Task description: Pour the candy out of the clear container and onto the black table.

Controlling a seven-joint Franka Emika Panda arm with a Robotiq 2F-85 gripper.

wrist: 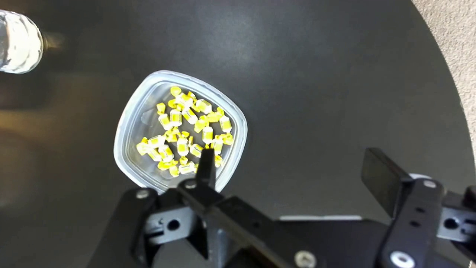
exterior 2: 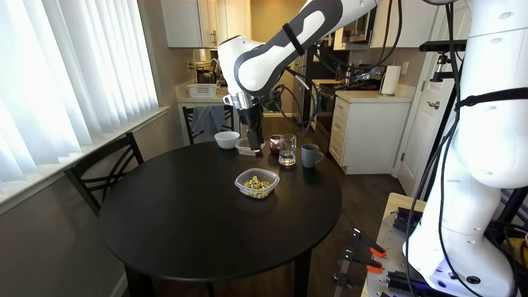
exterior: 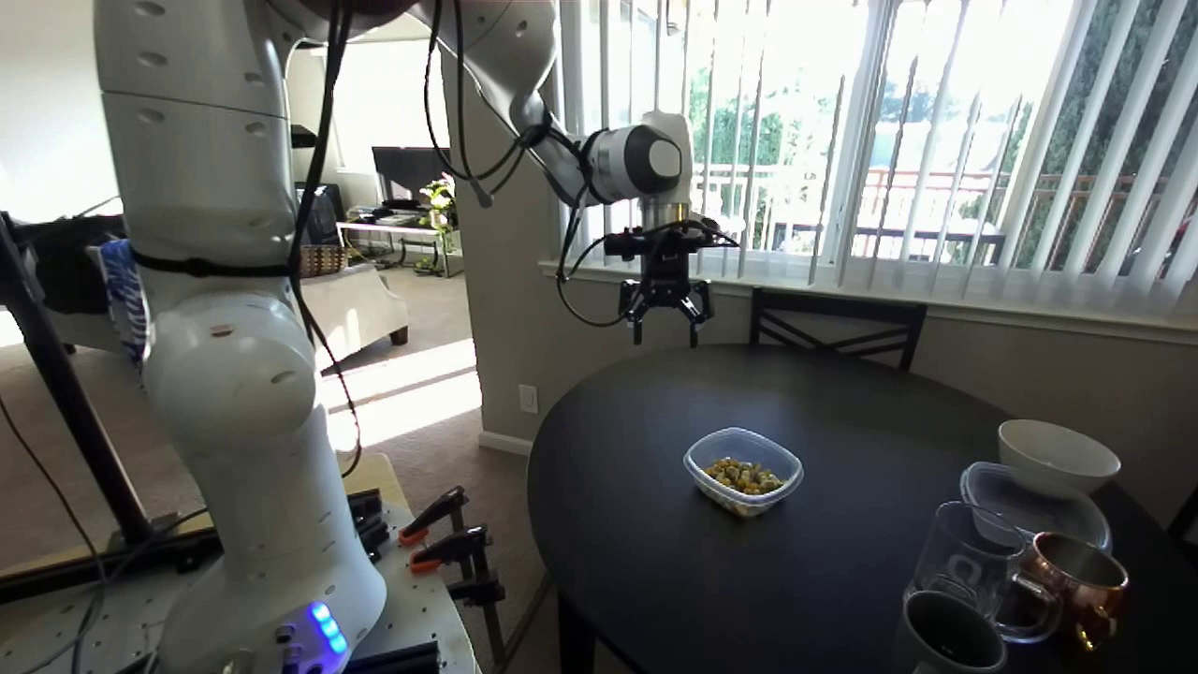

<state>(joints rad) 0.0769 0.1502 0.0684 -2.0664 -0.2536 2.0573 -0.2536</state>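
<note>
The clear container [exterior: 749,444] stands upright on the black table [exterior: 636,449] with the candy [exterior: 744,476] inside. The container [exterior 2: 266,175] and candy [exterior 2: 256,183] also show in the other exterior view. In the wrist view the container [wrist: 128,115] is left of centre, holding yellow-and-white wrapped candy [wrist: 182,145]; one finger hides part of its near edge. My gripper [exterior: 665,339] is open and empty, pointing down, well above the table. In the wrist view the gripper [wrist: 292,163] has its fingers wide apart, the left one overlapping the container in the picture.
A white bowl [exterior: 1058,454], another clear tub [exterior: 1086,520], a glass mug [exterior 2: 287,150], a copper mug [exterior: 1076,571] and a grey mug [exterior 2: 310,155] stand along one side of the table. Chairs [exterior 2: 105,173] stand at the table's edge. A window [exterior: 870,140] is behind.
</note>
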